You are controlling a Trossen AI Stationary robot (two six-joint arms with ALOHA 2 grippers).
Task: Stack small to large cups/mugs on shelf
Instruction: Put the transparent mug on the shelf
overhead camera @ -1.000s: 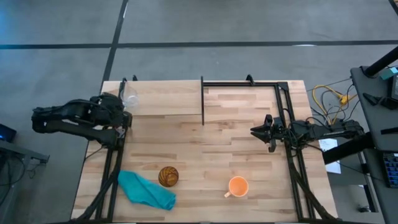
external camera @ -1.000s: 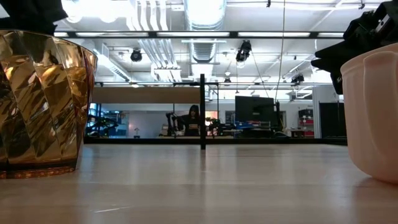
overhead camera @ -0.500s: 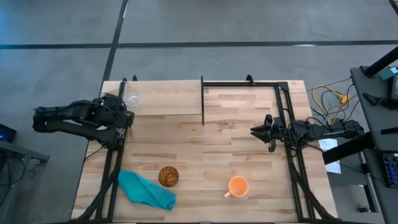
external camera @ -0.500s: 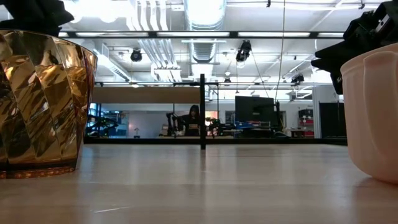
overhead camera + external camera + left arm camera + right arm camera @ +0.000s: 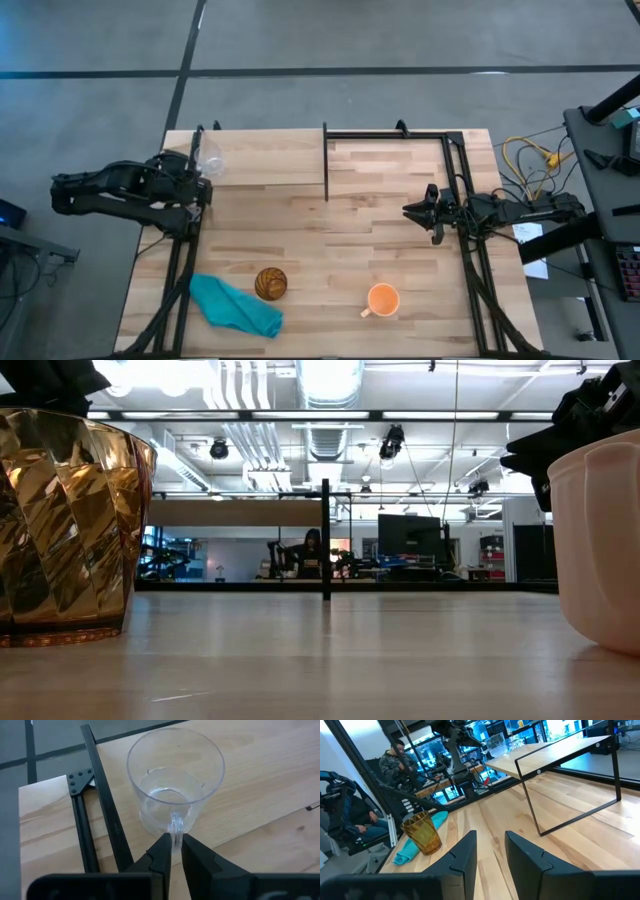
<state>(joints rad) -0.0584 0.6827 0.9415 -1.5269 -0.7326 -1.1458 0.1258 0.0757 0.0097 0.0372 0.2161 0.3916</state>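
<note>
The left gripper (image 5: pixel 173 851) reaches in from the far left and pinches the handle of the clear cup (image 5: pixel 173 781), which stands upright on the shelf (image 5: pixel 270 160) at its left end. The right gripper (image 5: pixel 420 213) waits at right, fingers spread.

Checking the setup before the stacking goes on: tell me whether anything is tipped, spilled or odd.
Nothing stands out. The clear cup stands upright on the shelf, its handle in the left pincer. The amber tumbler and orange mug stand upright on the table, beside a crumpled teal cloth.
</note>
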